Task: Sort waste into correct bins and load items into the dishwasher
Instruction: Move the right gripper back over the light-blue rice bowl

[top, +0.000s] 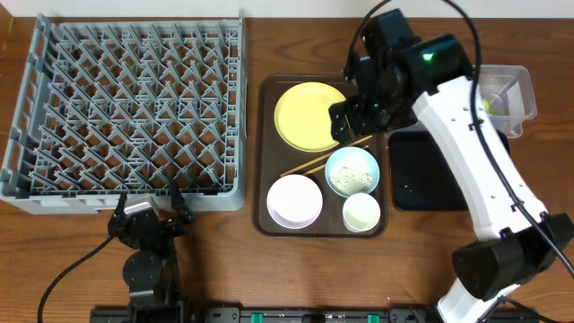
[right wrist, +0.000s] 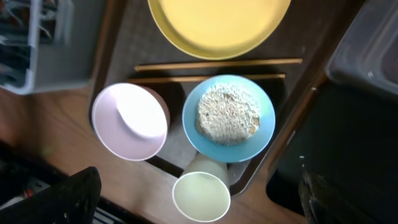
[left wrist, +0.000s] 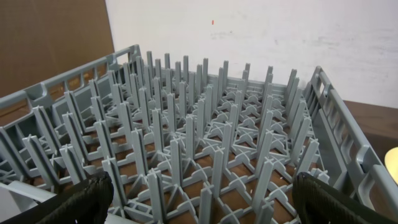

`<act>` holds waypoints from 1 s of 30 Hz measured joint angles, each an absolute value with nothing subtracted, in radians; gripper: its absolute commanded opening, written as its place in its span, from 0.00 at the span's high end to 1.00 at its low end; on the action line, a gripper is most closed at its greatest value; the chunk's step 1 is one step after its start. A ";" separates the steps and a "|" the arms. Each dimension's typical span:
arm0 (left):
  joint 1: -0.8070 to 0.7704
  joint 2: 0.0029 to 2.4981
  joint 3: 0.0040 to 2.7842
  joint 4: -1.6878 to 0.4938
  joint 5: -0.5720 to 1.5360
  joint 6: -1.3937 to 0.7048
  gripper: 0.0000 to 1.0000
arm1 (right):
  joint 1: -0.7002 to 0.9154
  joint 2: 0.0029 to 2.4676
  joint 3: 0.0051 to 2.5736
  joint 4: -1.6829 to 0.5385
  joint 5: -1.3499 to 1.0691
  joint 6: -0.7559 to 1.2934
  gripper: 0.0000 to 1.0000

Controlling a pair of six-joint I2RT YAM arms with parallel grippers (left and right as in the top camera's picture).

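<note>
Light blue bowl (right wrist: 228, 118) on the brown tray (top: 265, 135), heaped with beige crumbs (right wrist: 228, 114).
It sits between the chopsticks (right wrist: 217, 63) and pale cup (right wrist: 201, 196). The right gripper (top: 357, 117) hangs above, fingers spread wide and holding nothing; the left gripper (top: 148, 210), equally agape, faces the dish rack (left wrist: 205, 137).

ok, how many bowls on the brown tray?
2. Blue bowl, holding crumbs, at the tray's right side beside the chopsticks; white bowl, empty, at its near-left corner. The right arm covers the far-right corner, so something could be hidden there.
</note>
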State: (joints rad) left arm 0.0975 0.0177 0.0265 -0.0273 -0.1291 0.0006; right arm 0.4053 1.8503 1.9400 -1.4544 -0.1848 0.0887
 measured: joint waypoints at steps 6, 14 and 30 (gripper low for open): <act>0.097 0.018 0.027 -0.027 -0.129 0.000 0.08 | 0.406 1.853 1.756 -1.344 -0.186 0.086 0.04; 0.097 0.018 0.027 -0.027 -0.130 0.001 0.08 | 0.419 1.854 1.570 -1.148 -0.173 0.147 0.22; 0.097 0.018 0.027 -0.027 -0.129 0.001 0.08 | 0.577 2.029 1.505 -1.026 -0.086 0.292 0.60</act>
State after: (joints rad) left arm 0.0975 0.0177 0.0265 -0.0273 -0.1291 0.0006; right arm 0.5770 2.0293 1.5055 -1.0256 -0.0856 0.2920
